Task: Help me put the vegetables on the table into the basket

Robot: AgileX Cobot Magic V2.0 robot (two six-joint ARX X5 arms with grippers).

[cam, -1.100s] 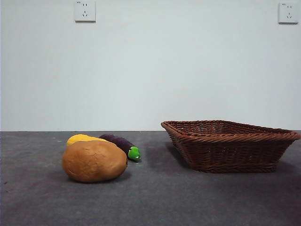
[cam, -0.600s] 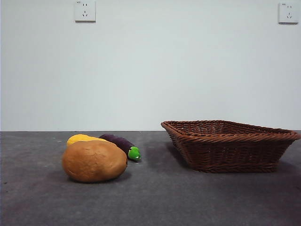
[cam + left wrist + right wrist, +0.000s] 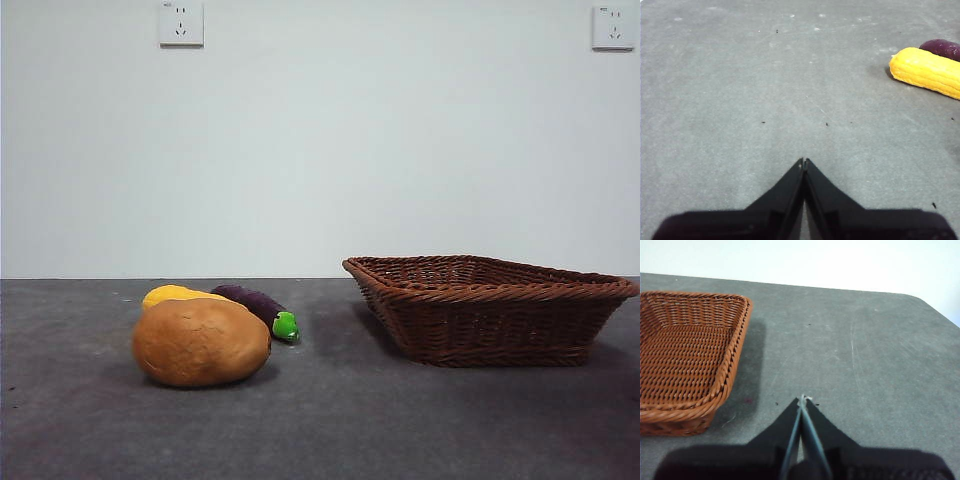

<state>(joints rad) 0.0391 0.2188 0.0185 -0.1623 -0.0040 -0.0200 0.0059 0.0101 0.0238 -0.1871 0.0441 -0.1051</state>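
In the front view a large tan-brown potato (image 3: pixel 201 341) lies on the dark grey table (image 3: pixel 320 430) at the left. Behind it lie the yellow-orange vegetable (image 3: pixel 172 294) and the purple eggplant (image 3: pixel 258 306) with its green cap. The brown wicker basket (image 3: pixel 488 310) stands at the right, with nothing seen in it. My left gripper (image 3: pixel 804 162) is shut and empty above bare table; the yellow vegetable (image 3: pixel 925 72) and the eggplant's tip (image 3: pixel 942 48) lie ahead of it to one side. My right gripper (image 3: pixel 802 399) is shut and empty beside the basket (image 3: pixel 685 355).
Two wall sockets (image 3: pixel 181 23) sit high on the white wall behind the table. The table's rounded far corner (image 3: pixel 920 300) shows in the right wrist view. Neither arm shows in the front view.
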